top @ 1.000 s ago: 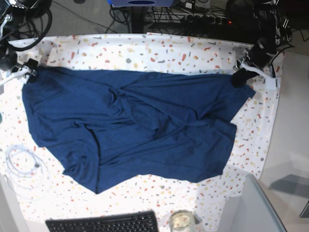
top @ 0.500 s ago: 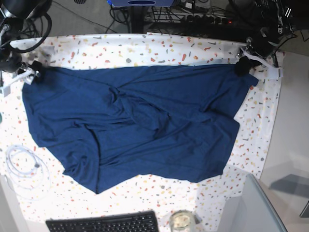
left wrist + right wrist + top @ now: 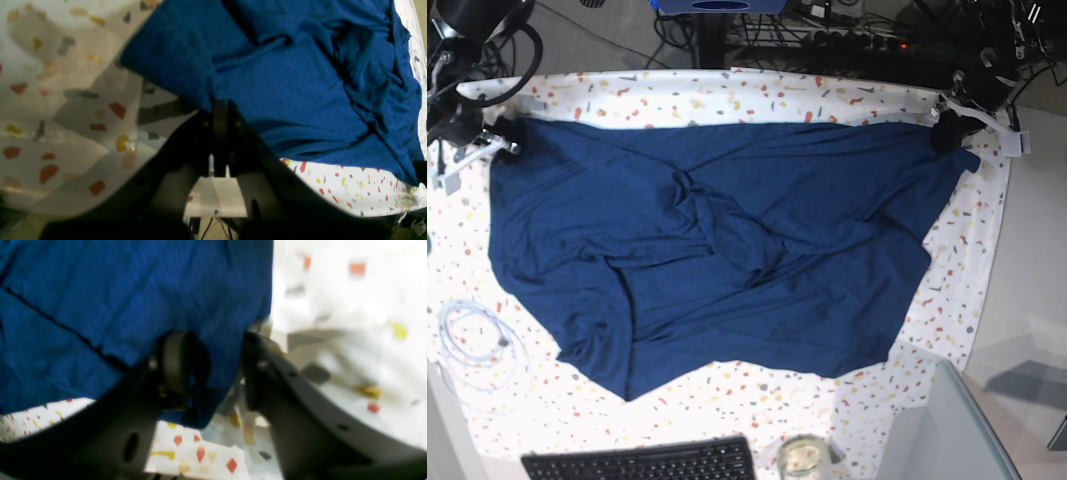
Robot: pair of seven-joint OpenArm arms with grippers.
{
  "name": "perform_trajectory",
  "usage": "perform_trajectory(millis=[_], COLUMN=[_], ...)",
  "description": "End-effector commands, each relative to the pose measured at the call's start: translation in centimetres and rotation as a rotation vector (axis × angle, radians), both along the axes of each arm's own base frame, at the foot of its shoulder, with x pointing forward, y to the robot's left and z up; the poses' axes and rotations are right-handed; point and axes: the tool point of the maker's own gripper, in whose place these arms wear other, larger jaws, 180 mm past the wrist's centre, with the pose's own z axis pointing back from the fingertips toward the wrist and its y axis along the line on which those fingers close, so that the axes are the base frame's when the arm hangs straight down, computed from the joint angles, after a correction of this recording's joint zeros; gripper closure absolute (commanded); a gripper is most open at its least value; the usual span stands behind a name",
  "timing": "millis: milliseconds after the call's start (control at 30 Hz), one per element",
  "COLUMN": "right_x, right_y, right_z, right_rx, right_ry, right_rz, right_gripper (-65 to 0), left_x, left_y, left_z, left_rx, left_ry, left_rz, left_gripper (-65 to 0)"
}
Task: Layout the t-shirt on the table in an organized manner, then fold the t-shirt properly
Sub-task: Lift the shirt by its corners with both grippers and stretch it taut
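**Shirt strung between both claws along the far edge**

Base view: I see the shirt (image 3: 717, 250) spread across the table (image 3: 727, 95), its long axis running side to side, the far hem nearly straight, the near part rumpled and hanging toward the keyboard (image 3: 642, 462). The right claw (image 3: 507, 140) sits at one far corner, the left claw (image 3: 947, 132) at the other; each is at its own corner, so neither is nearer.

Left wrist: the left claw (image 3: 218, 110) is clenched on the shirt's (image 3: 300, 83) edge; the cloth runs away ahead of it.

Right wrist: the right claw's (image 3: 217, 353) jaws stand apart with the shirt (image 3: 133, 290) corner between them. I cannot tell whether it grips.
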Motion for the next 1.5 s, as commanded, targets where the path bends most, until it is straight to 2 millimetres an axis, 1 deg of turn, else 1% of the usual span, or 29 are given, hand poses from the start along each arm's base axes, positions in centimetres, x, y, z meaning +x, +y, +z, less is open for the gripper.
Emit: perform_trajectory(millis=[0, 67, 100, 133, 167, 333, 433, 500, 533, 600, 667, 767, 800, 867, 967, 1067, 1133, 1167, 1233, 1333, 1367, 1467], right_x=[0.4, 0.2, 0.0, -0.3, -0.2, 0.2, 0.2, 0.7, 0.7, 1.9, 2.5, 2.0, 1.6, -0.1, -1.8, -2.6, -3.4, -3.4, -3.3, -3.4, -3.2, -1.9], right_y=[-0.6, -0.5, -0.5, -0.5, -0.5, -1.4, -2.0, -2.5, -2.7, -2.9, -2.6, -2.8, -2.5, -2.0, -2.1, -1.3, -1.0, -1.0, -1.2, -1.2, -1.3, -2.1], right_z=[0.7, 0.6, 0.6, 0.6, 0.9, 4.0, 6.1, 7.6, 8.0, 8.6, 7.9, 7.1, 6.5, 5.0, 4.7, 4.3, 4.2, 4.3, 4.7, 4.5, 4.8, 7.0], right_rx=[-0.014, -0.012, -0.010, -0.008, -0.014, -0.095, -0.144, -0.151, -0.146, -0.113, -0.048, 0.006, 0.021, 0.049, 0.030, 0.042, 0.052, 0.050, 0.038, 0.043, 0.034, -0.029], right_ry=[-0.017, -0.007, 0.007, 0.023, 0.029, 0.049, 0.077, 0.093, 0.101, 0.094, 0.122, 0.183, 0.206, 0.265, 0.290, 0.307, 0.330, 0.326, 0.317, 0.323, 0.310, 0.240], right_rz=[0.007, 0.012, 0.019, 0.028, 0.037, 0.097, 0.107, 0.034, -0.003, -0.097, -0.179, -0.248, -0.248, -0.254, -0.253, -0.250, -0.245, -0.247, -0.247, -0.247, -0.248, -0.237], right_gripper=[-19.2, -14.7, -9.9, -3.6, 0.0, 0.0, 0.0, 0.0, 0.0, 0.0, 0.0, 0.0, 0.0, 0.0, 0.0, 0.0, 0.0, 0.0, 0.0, 0.0, 0.0, 0.0], left_x=[0.7, 0.3, 0.3, 0.4, 0.2, 0.1, 0.1, 0.0, -0.1, -0.1, -0.3, -0.6, -0.9, -1.5, -2.8, -3.6, -3.5, -3.3, -3.4, -3.3, -3.1, -2.5], left_y=[0.5, 0.5, 0.6, 0.5, 0.6, 0.0, 1.4, 2.9, 3.4, 4.6, 5.2, 5.2, 5.2, 5.2, 4.9, 5.1, 5.0, 4.9, 5.0, 5.2, 5.2, 5.2], left_z=[1.2, 1.1, 1.2, 1.4, 1.5, 3.2, 4.5, 5.2, 5.4, 5.7, 5.7, 5.6, 5.3, 4.6, 3.2, 2.6, 2.9, 3.3, 3.7, 4.2, 4.5, 5.9], left_rx=[0.012, 0.014, 0.017, 0.023, 0.030, 0.084, 0.132, 0.163, 0.173, 0.188, 0.193, 0.195, 0.191, 0.207, 0.253, 0.315, 0.335, 0.344, 0.366, 0.384, 0.393, 0.433], left_ry=[-0.047, -0.039, -0.040, -0.046, -0.039, -0.025, -0.026, -0.016, -0.010, 0.011, 0.028, 0.045, 0.054, 0.089, 0.169, 0.229, 0.228, 0.217, 0.217, 0.211, 0.203, 0.174], left_rz=[-0.003, -0.005, -0.007, -0.011, -0.017, -0.091, -0.078, -0.054, -0.044, -0.025, -0.013, -0.017, -0.015, -0.018, -0.023, -0.034, -0.039, -0.041, -0.049, -0.055, -0.057, -0.068], left_gripper=[0.0, 0.0, 0.0, 0.0, 0.0, 0.0, 0.0, 0.0, 0.0, 0.0, 0.0, 0.0, 0.0, 0.0, 0.0, 0.0, 0.0, 0.0, 0.0, 0.0, 0.0, 0.0])
